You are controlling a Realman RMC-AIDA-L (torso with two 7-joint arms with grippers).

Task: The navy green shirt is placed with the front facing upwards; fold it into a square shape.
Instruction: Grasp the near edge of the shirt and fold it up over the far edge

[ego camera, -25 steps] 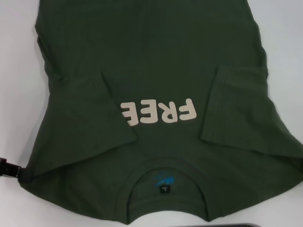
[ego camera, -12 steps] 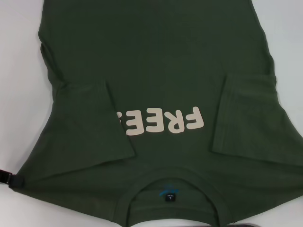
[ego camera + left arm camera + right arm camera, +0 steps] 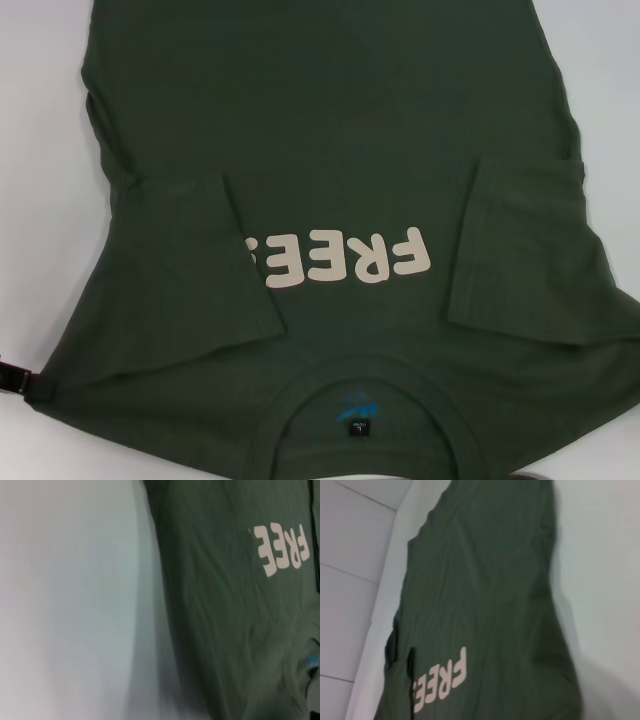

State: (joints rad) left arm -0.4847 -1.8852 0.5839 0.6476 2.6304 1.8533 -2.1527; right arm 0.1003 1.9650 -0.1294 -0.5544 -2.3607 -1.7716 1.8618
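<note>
Navy green shirt (image 3: 485, 605) lies spread on white bench (image 3: 600, 580), front up. Cream "FREE" lettering (image 3: 442, 682) visible; a folded edge partly covers its last letter.

The counter (image 3: 40, 150) is plain white — bare strips of it show down the left edge and at the upper right corner of the head view. In the left wrist view it fills the left half of the frame. In the right wrist view a tiled floor (image 3: 350, 580) with thin dark seams shows at the left — beyond the counter's edge.
</note>
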